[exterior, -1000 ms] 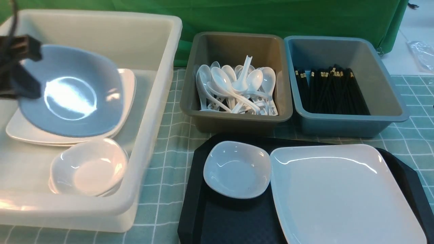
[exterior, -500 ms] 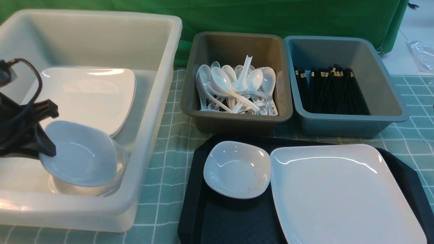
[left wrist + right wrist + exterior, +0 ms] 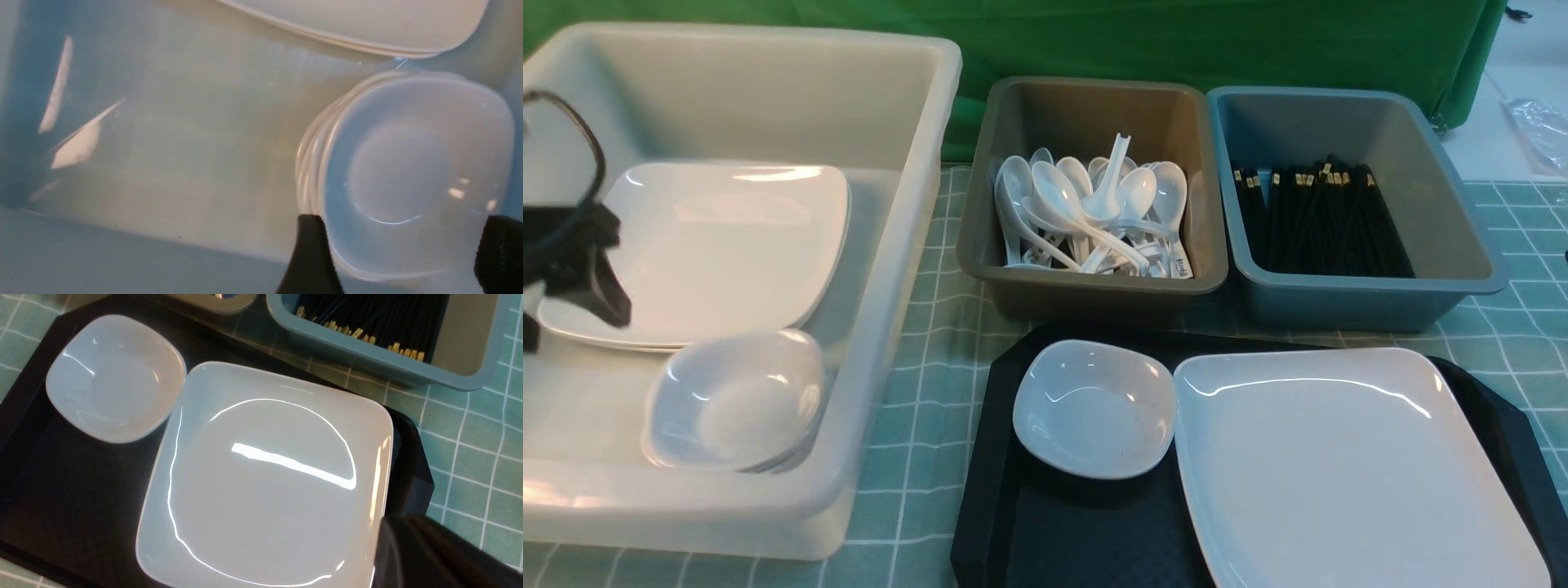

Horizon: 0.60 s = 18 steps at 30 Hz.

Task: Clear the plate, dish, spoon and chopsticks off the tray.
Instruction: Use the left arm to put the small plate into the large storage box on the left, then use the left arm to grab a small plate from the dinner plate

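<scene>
Left fingers point(image 3: 310, 253): spread wide and pinching nothing. We found the left gripper point(image 3: 406, 222) poised above the stack of small dishes point(image 3: 735, 400).
Right fingers point(image 3: 433, 559): pressed together and empty. The right gripper point(image 3: 394, 535) hung by the plate's right edge.
Stack of small dishes: near part of the translucent tub point(image 3: 915, 204) at the left, with stacked plates point(image 3: 727, 245) just beyond it.
Dish point(image 3: 1094, 408): far-left part of the tray point(image 3: 1078, 539), its right edge touching the plate.
Plate point(image 3: 1347, 465): right side of the tray, covering most of the floor there.
Spoons point(image 3: 1094, 212) and chopsticks point(image 3: 1323, 220): in the grey bin point(image 3: 1086, 122) and the blue bin point(image 3: 1323, 122), beyond the tray. We saw none on the tray.
Remaining work, as we judged it: dish and plate.
Risk 1: the plate was glossy with only a shallow rim, so a pinch on its edge could slip and drop it.
Risk 2: plate and dish touched, so lifting or sliding either could drag or tip the other.
Risk 3: the left arm sat low inside the tub, so a careless exit could clip the dish stack or the tub wall.
</scene>
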Motion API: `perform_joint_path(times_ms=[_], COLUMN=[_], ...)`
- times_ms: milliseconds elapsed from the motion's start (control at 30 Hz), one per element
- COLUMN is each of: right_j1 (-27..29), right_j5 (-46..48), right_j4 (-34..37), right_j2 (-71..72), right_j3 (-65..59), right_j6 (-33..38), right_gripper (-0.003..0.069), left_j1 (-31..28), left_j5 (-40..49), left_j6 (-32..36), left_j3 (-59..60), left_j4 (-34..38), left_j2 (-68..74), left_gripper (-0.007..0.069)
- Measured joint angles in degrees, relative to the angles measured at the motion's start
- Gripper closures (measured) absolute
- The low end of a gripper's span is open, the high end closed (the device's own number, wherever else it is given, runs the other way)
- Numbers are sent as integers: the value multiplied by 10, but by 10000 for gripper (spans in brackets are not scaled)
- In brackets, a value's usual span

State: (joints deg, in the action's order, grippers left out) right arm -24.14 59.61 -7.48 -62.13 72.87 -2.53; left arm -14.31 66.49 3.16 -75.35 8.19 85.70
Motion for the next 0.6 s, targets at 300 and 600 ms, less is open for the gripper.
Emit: perform_joint_path(times_ms=[300,600], right_j1=[0,0], right_j5=[-1,0], right_j4=[0,0], right_j2=[0,0], right_j3=[0,0], right_j6=[0,0], right_gripper=[640,640], left_j1=[264,530], left_j5=[-28,-133], left_j6=[11,9], left_j3=[-28,-31], left_j4=[56,0], left_j2=[-38,56], left_gripper=[582,575])
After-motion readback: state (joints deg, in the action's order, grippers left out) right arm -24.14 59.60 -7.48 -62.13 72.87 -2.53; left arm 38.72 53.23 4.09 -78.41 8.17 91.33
